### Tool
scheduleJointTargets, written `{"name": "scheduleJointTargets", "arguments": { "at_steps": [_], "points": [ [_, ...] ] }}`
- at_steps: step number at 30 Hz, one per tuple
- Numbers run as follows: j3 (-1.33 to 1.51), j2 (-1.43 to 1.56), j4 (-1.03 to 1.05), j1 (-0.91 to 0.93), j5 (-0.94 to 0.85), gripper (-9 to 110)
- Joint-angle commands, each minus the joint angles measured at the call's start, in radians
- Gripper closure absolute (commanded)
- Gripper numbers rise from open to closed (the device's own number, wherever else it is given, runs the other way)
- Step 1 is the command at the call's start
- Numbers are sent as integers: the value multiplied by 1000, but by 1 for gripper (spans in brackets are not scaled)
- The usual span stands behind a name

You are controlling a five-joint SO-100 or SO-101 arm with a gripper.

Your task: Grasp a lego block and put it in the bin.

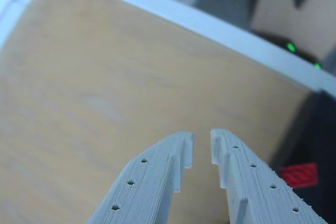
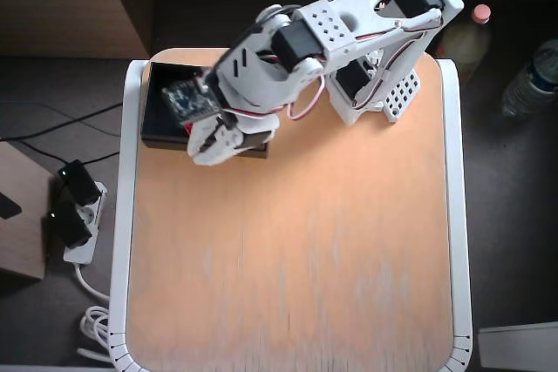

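While the white two-finger pincer [image 1: 202, 142] hangs narrowly parted and empty over the pale wooden counter [image 2: 296, 250], the small bright red studded lego block [image 1: 299, 174] lies inside the shallow black rectangular bin [image 2: 161, 115] at the counter's far left corner in the overhead view.

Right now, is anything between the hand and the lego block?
Nothing separate. In the wrist view the hand is slightly open and empty; the lego block lies in the bin at lower right, partly hidden by one finger.
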Motion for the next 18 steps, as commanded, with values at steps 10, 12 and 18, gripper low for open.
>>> {"name": "scheduleJointTargets", "arguments": {
  "at_steps": [10, 12, 18],
  "points": [
    [69, 207, -3, -371, -23, 101],
    [120, 249, -3, -426, -6, 101],
    [253, 364, -3, -586, -6, 101]
  ]
}}
